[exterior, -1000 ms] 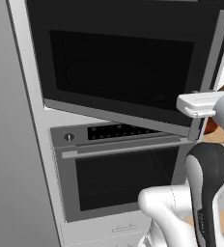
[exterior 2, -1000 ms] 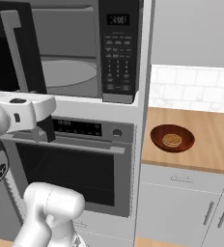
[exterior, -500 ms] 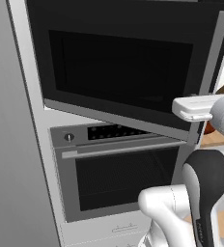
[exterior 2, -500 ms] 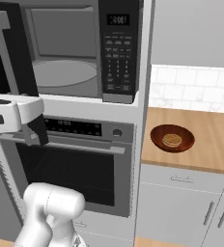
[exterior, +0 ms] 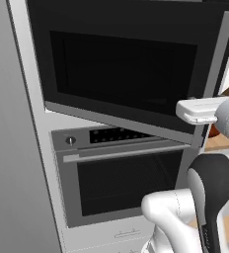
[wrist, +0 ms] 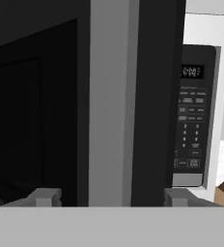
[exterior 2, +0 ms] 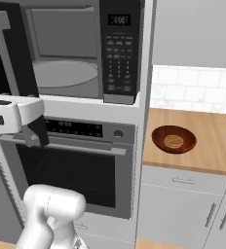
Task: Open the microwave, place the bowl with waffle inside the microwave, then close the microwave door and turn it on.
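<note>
The microwave (exterior 2: 85,53) stands with the microwave door (exterior 2: 5,53) swung out to the left, baring the grey cavity and round turntable (exterior 2: 64,74). In the left base view the door (exterior: 126,69) spreads wide across the picture. My gripper (wrist: 111,198) is open, and the door's grey vertical handle (wrist: 109,96) stands between its spread fingertips (wrist: 46,197). The hand (exterior 2: 15,116) is in front of the door's lower part. On the wooden counter to the right sits the reddish-brown bowl (exterior 2: 173,139) with the waffle (exterior 2: 173,141) in it, well away from the gripper.
An oven (exterior 2: 76,160) with a horizontal bar handle sits right below the microwave. The microwave's keypad (exterior 2: 117,53) is on its right side. The wooden counter (exterior 2: 207,151) runs off to the right over grey drawers, backed by a white tiled wall.
The door swung further open as the hand drew it leftward. The jaws, shut on the handle before, now stand apart around it.
</note>
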